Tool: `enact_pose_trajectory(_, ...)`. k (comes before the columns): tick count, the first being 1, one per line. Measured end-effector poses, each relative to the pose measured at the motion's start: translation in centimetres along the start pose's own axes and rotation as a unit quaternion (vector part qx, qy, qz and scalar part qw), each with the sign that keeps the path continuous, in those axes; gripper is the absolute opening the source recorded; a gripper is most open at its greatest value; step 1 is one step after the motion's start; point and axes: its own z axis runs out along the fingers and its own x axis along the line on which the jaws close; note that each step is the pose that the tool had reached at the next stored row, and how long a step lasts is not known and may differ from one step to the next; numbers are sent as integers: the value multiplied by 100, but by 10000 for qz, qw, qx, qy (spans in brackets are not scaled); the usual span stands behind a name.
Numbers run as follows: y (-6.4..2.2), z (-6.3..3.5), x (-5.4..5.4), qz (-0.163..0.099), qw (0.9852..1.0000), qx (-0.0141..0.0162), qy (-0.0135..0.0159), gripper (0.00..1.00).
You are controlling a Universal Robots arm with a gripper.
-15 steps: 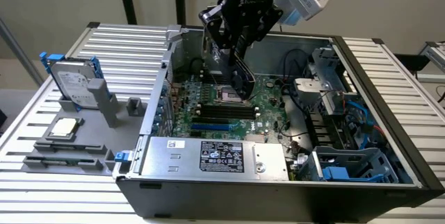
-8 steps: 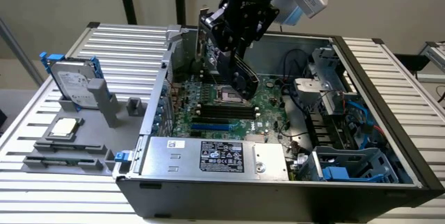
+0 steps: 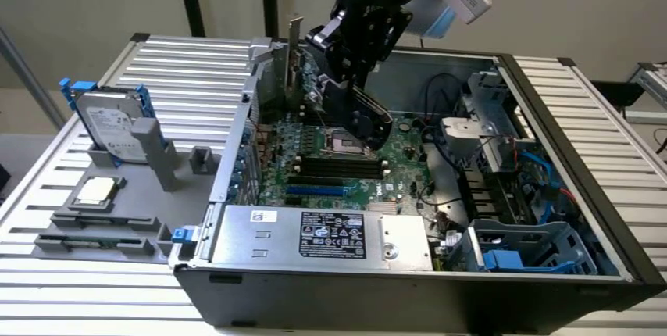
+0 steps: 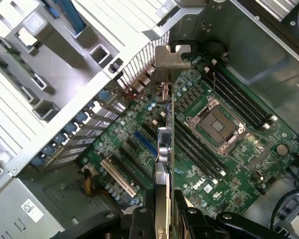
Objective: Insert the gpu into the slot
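Note:
The gpu (image 3: pixel 292 78) is a thin black card with a silver bracket (image 3: pixel 295 30) at its upper end. It hangs upright in the air inside the open computer case, over the far part of the green motherboard (image 3: pixel 401 160). My gripper (image 3: pixel 344 58) is shut on it. In the wrist view the gpu (image 4: pixel 165 117) runs edge-on away from my gripper (image 4: pixel 163 211), with its bracket (image 4: pixel 172 59) at the far end. The bright-blue slot (image 3: pixel 315 191) (image 4: pixel 146 143) lies bare on the board, apart from the card and to one side of its edge.
The square CPU socket (image 3: pixel 344 142) and the black memory slots (image 3: pixel 333 168) lie beside the slot. A power supply (image 3: pixel 323 234) fills the case's near side, with cables and a drive cage (image 3: pixel 521 246) at the exterior view's right. A hard drive with blue rails (image 3: pixel 109 121) stands outside the case.

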Motion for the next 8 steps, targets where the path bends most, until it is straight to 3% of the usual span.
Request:
enact_pose_trajectory(4, -1, 19, -1, -363, 9993, 24, 18, 26)
enact_pose_trajectory(8, -3, 45, -2, -716, 9974, 52, 21, 26)
